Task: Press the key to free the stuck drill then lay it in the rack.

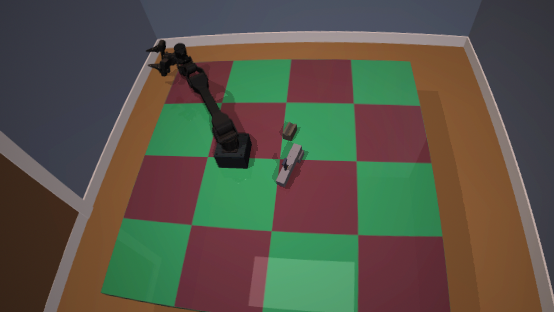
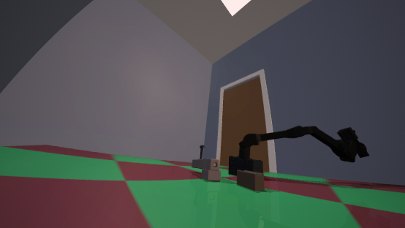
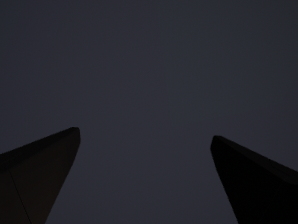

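A light grey block assembly (image 1: pixel 283 177) (image 2: pixel 210 175) stands on the checkered mat, with a round hole in its end face in the exterior view. A thin dark upright piece (image 1: pixel 285 164) (image 2: pixel 201 151) rises from its top; whether it belongs to the drill or the key is unclear. A small grey part (image 1: pixel 301 156) shows at its side. The rack, seemingly the small brown block (image 1: pixel 289 131) (image 2: pixel 250 180), stands near one end of the assembly. My gripper (image 1: pixel 149 57) (image 3: pixel 147 139) is open and empty, raised far from both, on the other side of the arm's base.
The arm's dark base (image 1: pixel 233 154) (image 2: pixel 244 165) stands beside the grey assembly and the brown block. The red and green mat (image 1: pixel 315 200) lies on an orange-brown floor (image 1: pixel 450 75) with walls around. The wrist view shows only dark wall behind the fingers.
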{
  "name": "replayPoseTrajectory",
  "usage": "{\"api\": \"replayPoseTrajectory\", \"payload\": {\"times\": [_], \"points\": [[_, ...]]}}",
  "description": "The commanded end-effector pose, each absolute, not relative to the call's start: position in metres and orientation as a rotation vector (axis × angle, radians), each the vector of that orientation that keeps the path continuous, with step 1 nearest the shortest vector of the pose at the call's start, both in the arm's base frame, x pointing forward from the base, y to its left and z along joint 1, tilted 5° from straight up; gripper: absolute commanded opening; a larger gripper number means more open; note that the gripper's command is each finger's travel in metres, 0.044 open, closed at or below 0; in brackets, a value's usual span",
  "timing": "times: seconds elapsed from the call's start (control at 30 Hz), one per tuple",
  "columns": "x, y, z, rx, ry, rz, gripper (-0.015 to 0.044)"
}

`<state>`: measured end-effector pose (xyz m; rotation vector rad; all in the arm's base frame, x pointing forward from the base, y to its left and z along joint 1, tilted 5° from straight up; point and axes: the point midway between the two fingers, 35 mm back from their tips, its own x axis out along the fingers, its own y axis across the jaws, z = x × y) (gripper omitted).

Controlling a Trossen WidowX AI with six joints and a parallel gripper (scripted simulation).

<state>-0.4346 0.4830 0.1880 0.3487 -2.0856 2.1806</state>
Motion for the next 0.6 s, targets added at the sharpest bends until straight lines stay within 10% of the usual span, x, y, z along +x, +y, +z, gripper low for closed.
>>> {"api": "replayPoseTrajectory", "payload": {"times": [0.0, 0.3, 0.57], "points": [[-0.435, 0.483, 0.188, 0.349, -2.086, 2.181, 0.0374], [-0.426, 0.492, 0.189, 0.317, -2.058, 2.191, 0.0137], [-0.319, 0.576, 0.197, 0.007, -1.726, 2.253, 0.0]]}}
